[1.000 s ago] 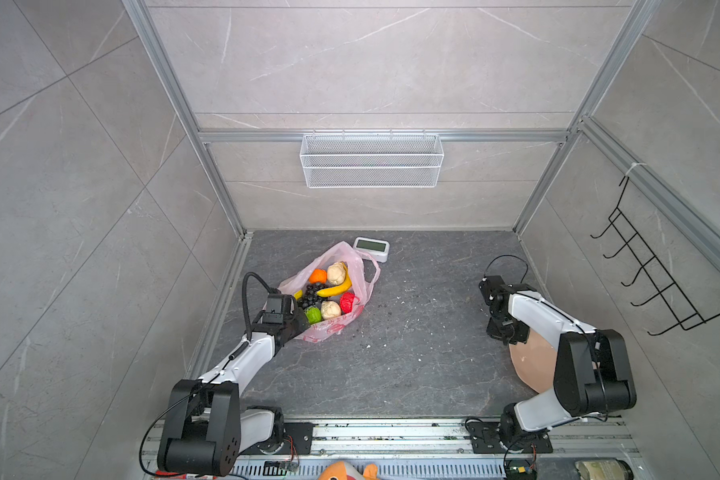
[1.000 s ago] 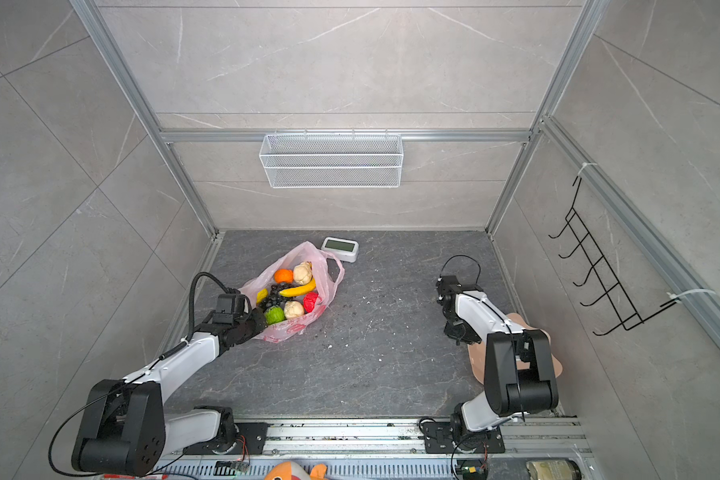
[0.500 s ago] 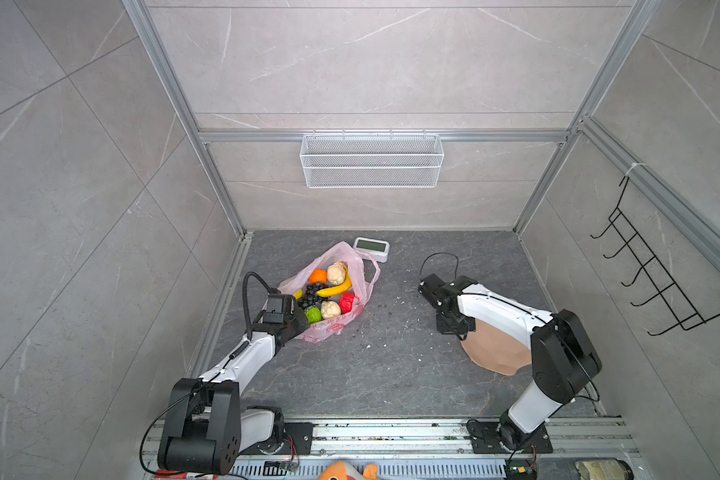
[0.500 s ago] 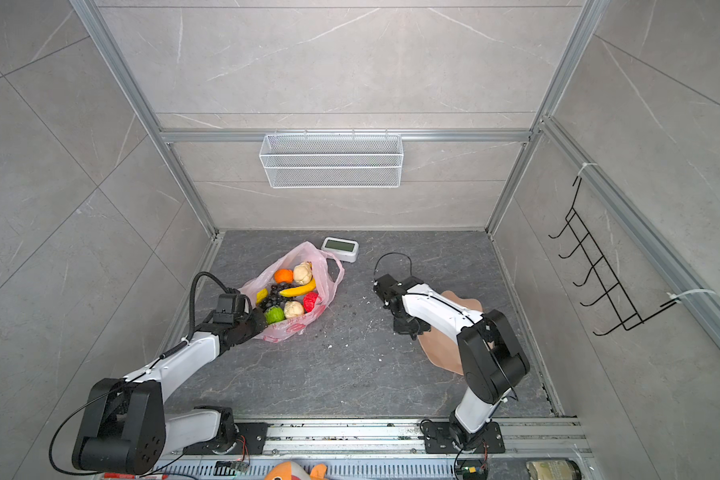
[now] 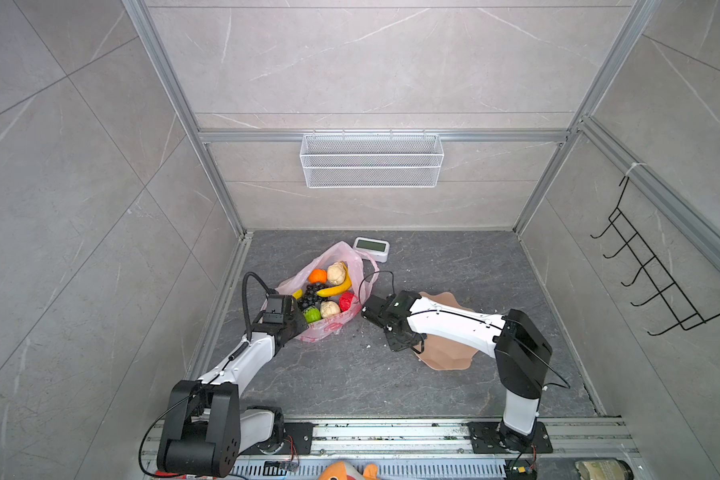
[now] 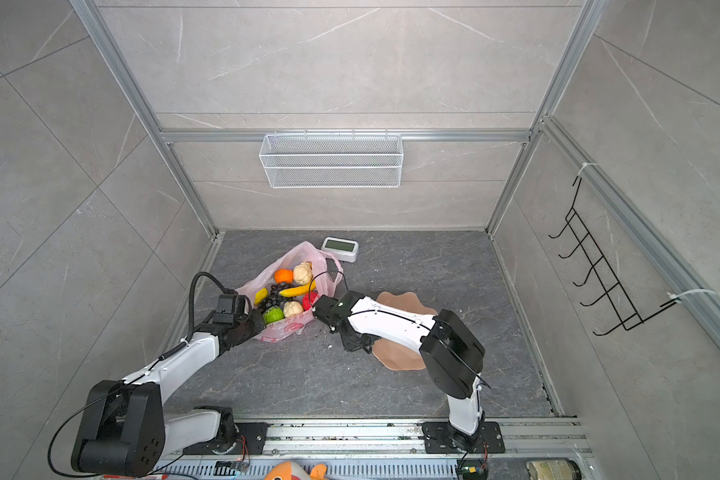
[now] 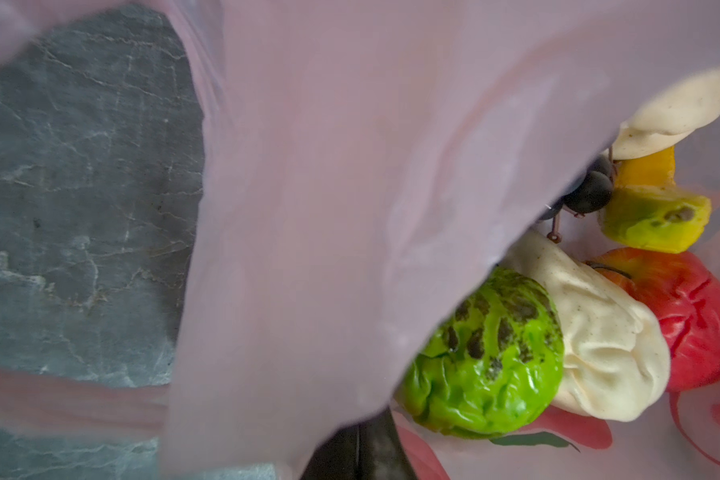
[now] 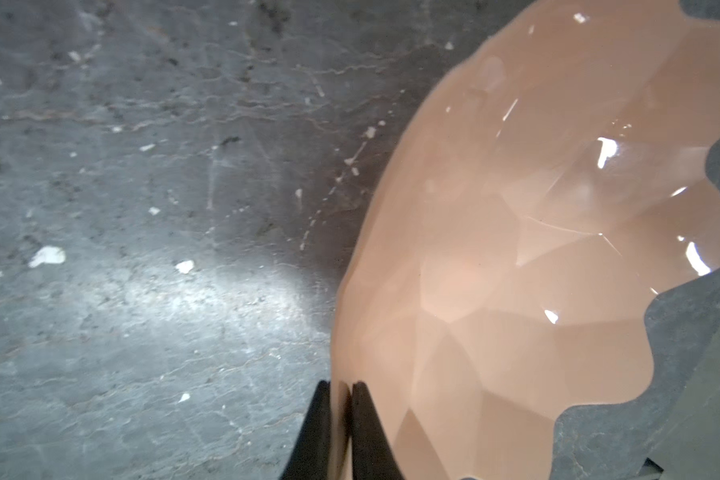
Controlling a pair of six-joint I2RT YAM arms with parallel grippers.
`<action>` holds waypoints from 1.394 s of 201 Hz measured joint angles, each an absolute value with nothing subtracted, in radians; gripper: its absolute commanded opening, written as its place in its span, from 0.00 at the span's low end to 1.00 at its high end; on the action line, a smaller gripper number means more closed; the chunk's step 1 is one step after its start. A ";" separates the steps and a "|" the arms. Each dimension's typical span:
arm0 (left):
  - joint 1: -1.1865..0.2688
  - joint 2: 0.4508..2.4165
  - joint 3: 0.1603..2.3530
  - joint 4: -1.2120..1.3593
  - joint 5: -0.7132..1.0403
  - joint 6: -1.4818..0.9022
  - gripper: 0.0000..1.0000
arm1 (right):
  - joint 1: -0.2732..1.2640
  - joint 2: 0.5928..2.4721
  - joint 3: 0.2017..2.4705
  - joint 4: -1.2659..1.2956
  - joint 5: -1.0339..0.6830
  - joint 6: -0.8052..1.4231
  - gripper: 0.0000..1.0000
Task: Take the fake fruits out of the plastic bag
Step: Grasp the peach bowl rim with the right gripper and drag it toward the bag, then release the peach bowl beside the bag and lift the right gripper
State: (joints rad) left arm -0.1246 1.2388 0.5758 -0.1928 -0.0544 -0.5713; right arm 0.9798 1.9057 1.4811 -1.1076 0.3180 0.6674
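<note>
Left tool (image 5: 297,322) is sitting fully closed at the near-left edge of the plastic bag (image 5: 334,252), pinching a fold of its thin pink film. In the left wrist view that film is stretching up from the dark fingertips (image 7: 366,451) and covering most of the picture.

The plastic bag is lying on the desk (image 5: 454,266) near the left edge, toward the back-left corner, with its mouth gaping upward. All the fake fruits are resting inside it:
- The orange (image 5: 317,276) and a beige lump (image 5: 336,273) are lying at the far end.
- The banana (image 5: 336,287) is curving across the middle, beside the grape bunch (image 5: 310,293).
- The lemon (image 5: 297,294) is peeking out on the left.
- The green bumpy fruit (image 5: 312,314), the second beige lump (image 5: 330,308) and the apple (image 5: 347,301) are sitting side by side at the near end.

Right tool (image 8: 341,415) is closing narrowly on the rim of a peach scalloped bowl (image 5: 449,353), one finger on each side of the wall. The bowl is showing under the right arm around the middle of the desk, just right of the plastic bag and apart from it. Whether it is touching the desk I cannot tell.

A small white clock (image 5: 371,248) is lying by the back edge, just beside the bag's far handle.
</note>
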 measured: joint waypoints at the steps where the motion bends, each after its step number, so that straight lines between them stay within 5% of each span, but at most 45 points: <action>1: -0.125 1.239 0.576 -0.194 -0.055 -0.571 0.00 | 0.981 1.906 1.483 -1.108 0.317 0.666 0.10; 72: -0.125 1.237 0.576 -0.200 -0.062 -0.571 0.00 | 1.119 1.985 1.631 -1.138 0.259 0.600 0.14; 128: -0.125 1.237 0.576 -0.201 -0.063 -0.571 0.00 | 1.129 1.992 1.642 -1.090 0.194 0.552 0.53; 167: -0.125 1.237 0.576 -0.201 -0.069 -0.571 0.00 | 1.105 1.886 1.556 -0.992 0.158 0.512 0.69; 223: -0.125 1.237 0.576 -0.201 -0.070 -0.571 0.00 | 0.702 1.534 1.298 -0.825 0.133 0.504 0.86; 280: -0.125 1.237 0.576 -0.201 -0.070 -0.571 0.00 | 0.385 1.568 1.179 -0.680 0.009 0.464 0.92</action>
